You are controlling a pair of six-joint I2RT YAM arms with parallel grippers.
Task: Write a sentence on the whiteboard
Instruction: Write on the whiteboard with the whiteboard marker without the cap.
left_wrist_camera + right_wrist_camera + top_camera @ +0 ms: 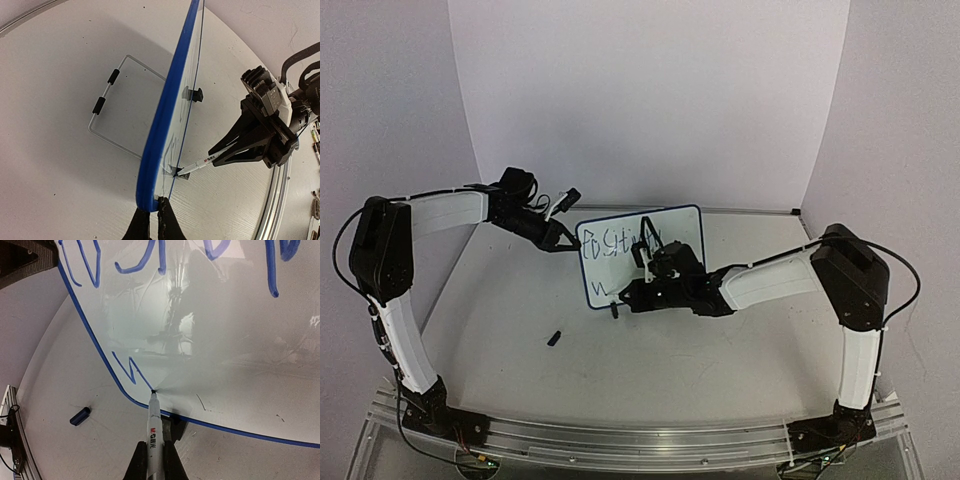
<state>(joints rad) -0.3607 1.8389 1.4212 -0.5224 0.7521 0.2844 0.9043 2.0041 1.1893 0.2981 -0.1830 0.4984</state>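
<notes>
The pale grey table top [720,350] is closed in by plain white backdrop walls [650,100], and a small dark blue marker cap [554,337] lies on it at the near left. The left gripper [150,220] is clamped on the left edge of the small white whiteboard [670,225] with thin dark-blue frame, which stands upright in the middle of the table. The sentence [618,247] in blue marker has one upper line and a first "w" below. The right gripper [152,457] is closed tightly around a white marker pen [154,427], whose tip touches the board at the end of that still unfinished "w".
</notes>
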